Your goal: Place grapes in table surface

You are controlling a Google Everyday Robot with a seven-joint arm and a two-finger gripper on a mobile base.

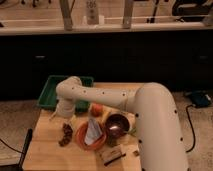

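While the thick white robot arm [145,115] reaches in from the right, its two-finger gripper [59,114] hangs over the left part of the light tan wooden butcher-block table surface [47,150], just in front of the green rectangular tray [49,95]. The claw stands spread and pinches nothing. The small, elongated bunch of dark reddish-brown grapes [66,134] lies on the bare wood just in front of the gripper and apart from it. The bunch sits just beside the left rim of the round orange plate [82,143]. A pale cone-shaped object [93,131] rests on that plate. A dark round bowl [117,124] sits to the plate's right. Behind the plate, close under the arm, lies a round red-orange fruit [96,109].
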